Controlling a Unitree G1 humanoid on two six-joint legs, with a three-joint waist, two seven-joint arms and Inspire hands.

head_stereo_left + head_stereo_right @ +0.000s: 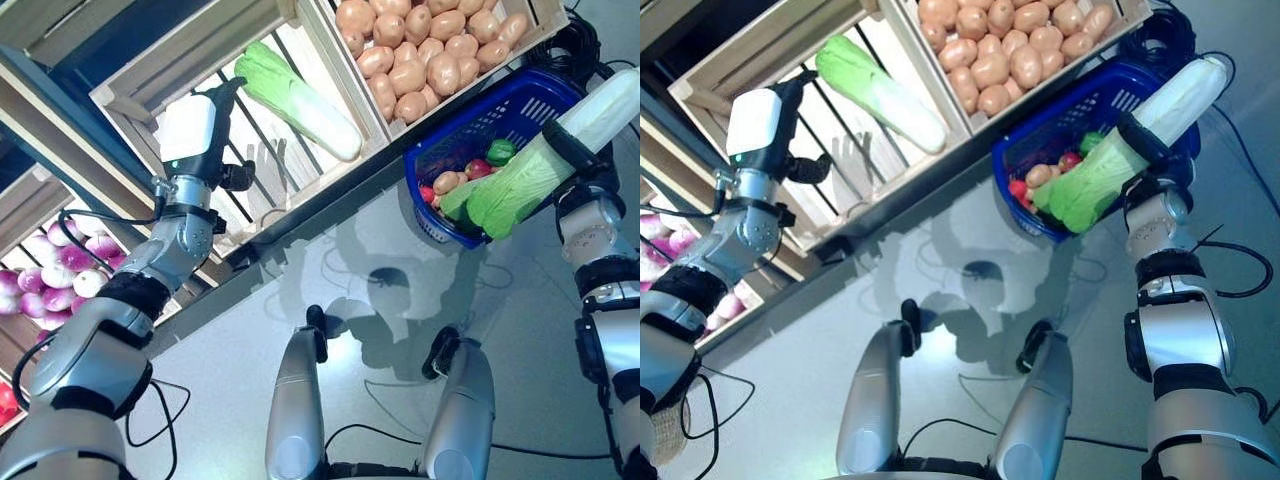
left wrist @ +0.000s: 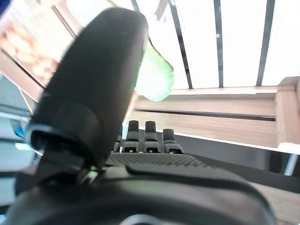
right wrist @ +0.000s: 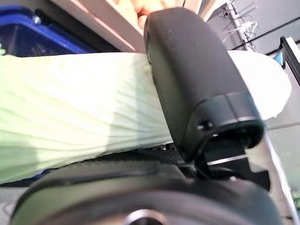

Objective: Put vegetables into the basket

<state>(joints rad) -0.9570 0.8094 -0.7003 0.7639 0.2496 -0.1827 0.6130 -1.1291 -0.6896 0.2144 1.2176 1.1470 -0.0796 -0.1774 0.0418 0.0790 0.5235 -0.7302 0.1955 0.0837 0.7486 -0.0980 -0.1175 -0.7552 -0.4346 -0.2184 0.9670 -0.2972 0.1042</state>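
Note:
My right hand [image 1: 577,150] is shut on a long Chinese cabbage [image 1: 530,180], white at one end and green-leaved at the other. It holds the cabbage slanted over the blue basket [image 1: 520,100], leafy end down at the basket's near rim. The thumb [image 3: 197,79] wraps over the cabbage [image 3: 70,112]. The basket holds a green pepper [image 1: 500,151], a potato [image 1: 446,182] and small red vegetables. My left hand [image 1: 225,130] is open inside a wooden crate [image 1: 130,100], next to another Chinese cabbage [image 1: 300,100] lying there. Its fingers [image 2: 145,136] are straight.
A wooden stand runs across the back, with a crate of potatoes [image 1: 420,50] right behind the basket and a lower crate [image 1: 60,270] at the left. Grey floor [image 1: 380,260] lies in front of the stand.

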